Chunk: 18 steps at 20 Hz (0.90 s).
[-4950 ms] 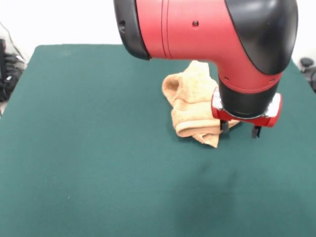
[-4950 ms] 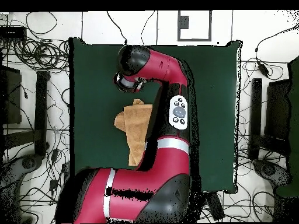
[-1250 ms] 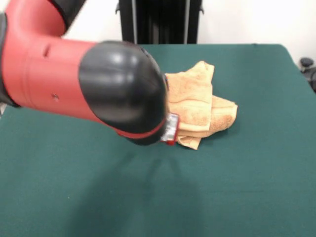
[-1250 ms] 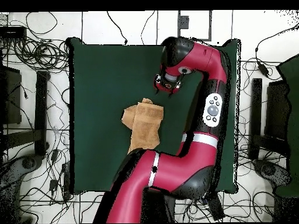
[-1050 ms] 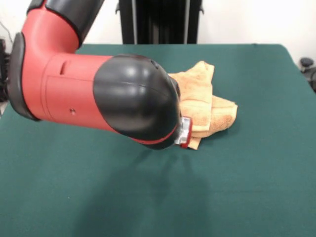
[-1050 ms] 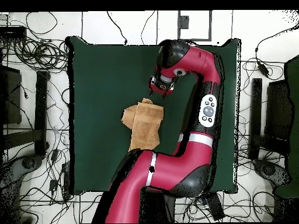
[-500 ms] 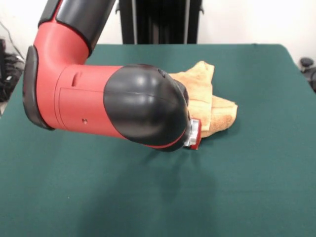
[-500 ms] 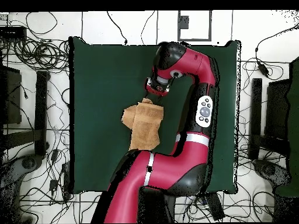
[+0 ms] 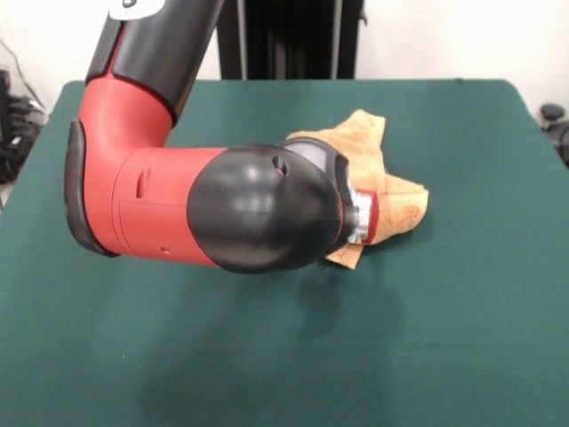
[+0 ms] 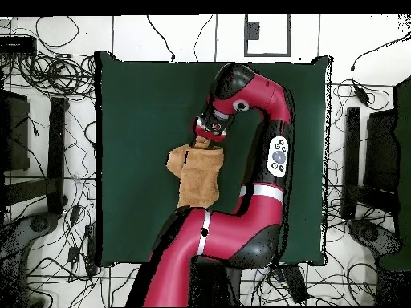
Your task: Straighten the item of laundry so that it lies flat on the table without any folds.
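Observation:
The item of laundry (image 9: 393,196) is a tan-orange towel, bunched and folded over itself, lying right of the middle of the green table (image 9: 462,338). In the overhead view the towel (image 10: 197,178) is a folded, narrow shape with a lump on its left side. My gripper (image 10: 205,138) sits at the towel's upper edge there, low and touching or just above the cloth. In the front view the arm's black and red wrist (image 9: 267,209) covers the gripper and the towel's left part. Whether the gripper is open or shut does not show.
The arm's red links (image 10: 269,152) arch over the table (image 10: 136,112) to the right of the towel in the overhead view. Cables (image 10: 48,72) and black stands (image 10: 353,160) lie on the floor around the table. A black post (image 9: 289,40) stands behind the table's far edge.
The wrist has swung down and in toward the towel, bringing the gripper from beside it onto its edge. The towel's shape has not changed in the last second.

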Tool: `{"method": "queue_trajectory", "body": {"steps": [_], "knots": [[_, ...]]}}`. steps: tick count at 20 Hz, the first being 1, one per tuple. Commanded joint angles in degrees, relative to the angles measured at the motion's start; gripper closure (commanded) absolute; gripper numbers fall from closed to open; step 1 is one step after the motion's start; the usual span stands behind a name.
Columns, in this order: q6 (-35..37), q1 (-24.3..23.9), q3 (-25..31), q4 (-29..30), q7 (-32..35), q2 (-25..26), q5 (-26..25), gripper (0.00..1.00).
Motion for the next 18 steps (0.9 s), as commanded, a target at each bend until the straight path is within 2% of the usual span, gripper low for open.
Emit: {"method": "queue_trajectory", "body": {"steps": [1, 12, 18], "knots": [[6.84, 0.69, 4.76, 9.91, 3.48, 1.08, 3.0, 0.0], [7.44, 0.59, 3.57, 9.59, 5.63, 1.78, 2.43, 0.0], [2.62, 0.4, 2.7, 8.63, 5.29, 1.65, 1.24, 0.0]]}}
